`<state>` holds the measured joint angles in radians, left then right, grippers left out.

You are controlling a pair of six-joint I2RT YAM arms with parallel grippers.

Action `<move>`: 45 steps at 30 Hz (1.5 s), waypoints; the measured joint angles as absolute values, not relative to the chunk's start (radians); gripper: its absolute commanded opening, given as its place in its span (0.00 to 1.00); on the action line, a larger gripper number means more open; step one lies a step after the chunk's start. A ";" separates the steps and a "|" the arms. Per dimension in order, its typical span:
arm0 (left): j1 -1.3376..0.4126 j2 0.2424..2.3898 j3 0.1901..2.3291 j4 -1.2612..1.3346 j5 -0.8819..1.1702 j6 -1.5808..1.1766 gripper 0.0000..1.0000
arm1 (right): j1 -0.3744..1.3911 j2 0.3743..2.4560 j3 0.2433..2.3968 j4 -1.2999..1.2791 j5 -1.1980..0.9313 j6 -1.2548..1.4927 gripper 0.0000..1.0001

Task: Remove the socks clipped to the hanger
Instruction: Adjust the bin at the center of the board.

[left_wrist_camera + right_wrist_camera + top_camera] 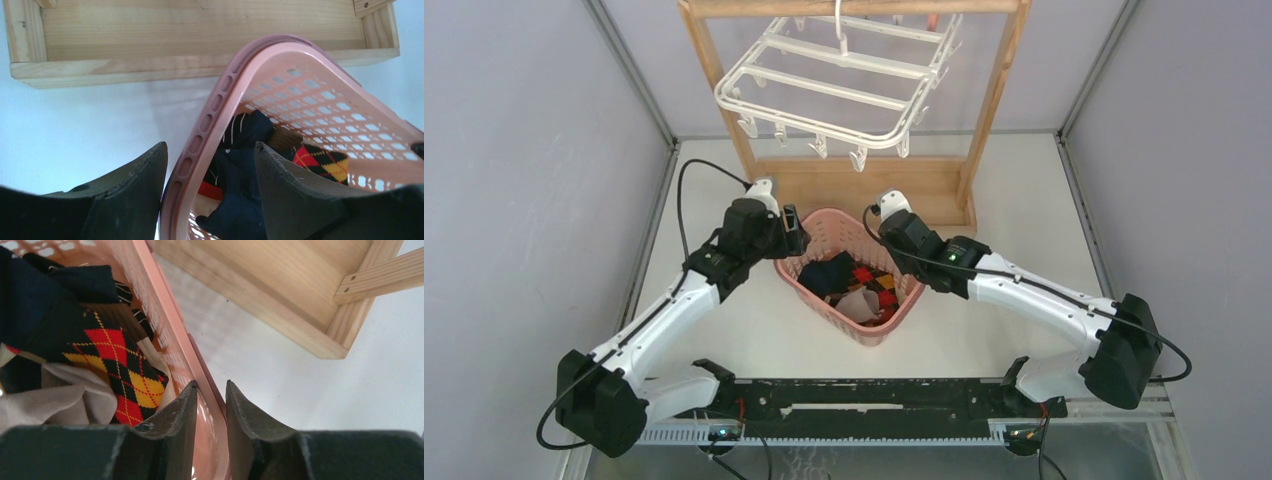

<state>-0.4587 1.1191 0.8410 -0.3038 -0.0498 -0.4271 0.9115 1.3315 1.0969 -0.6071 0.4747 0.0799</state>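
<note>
Clenching the rim of the pink basket (824, 305) with the right jaws, straddling it with the left jaws released. Could tip it by pulling lopsided — spilling the socks (864, 285) heaped inside, below the bare hanger (824, 87).

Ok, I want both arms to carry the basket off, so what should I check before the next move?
1. The hanger holds nothing: ok, clips bare.
2. The socks lie inside the pink basket: ok.
3. The right fingers pinch the basket wall: ok.
4. The left fingers pinch the rim: not ok, open astride it.
</note>
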 measured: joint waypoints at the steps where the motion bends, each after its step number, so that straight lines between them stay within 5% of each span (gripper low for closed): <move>1: -0.465 1.107 0.833 -0.303 -0.050 -0.429 0.68 | 0.900 1.335 1.097 -0.596 0.469 0.068 0.35; 40: -0.846 0.931 0.716 -0.409 -0.262 -0.642 0.66 | 0.700 1.534 1.205 -0.307 0.221 -0.041 0.40; 45: -0.907 0.905 0.716 -0.430 -0.300 -0.668 0.71 | 0.700 1.533 1.205 -0.307 0.213 -0.039 0.47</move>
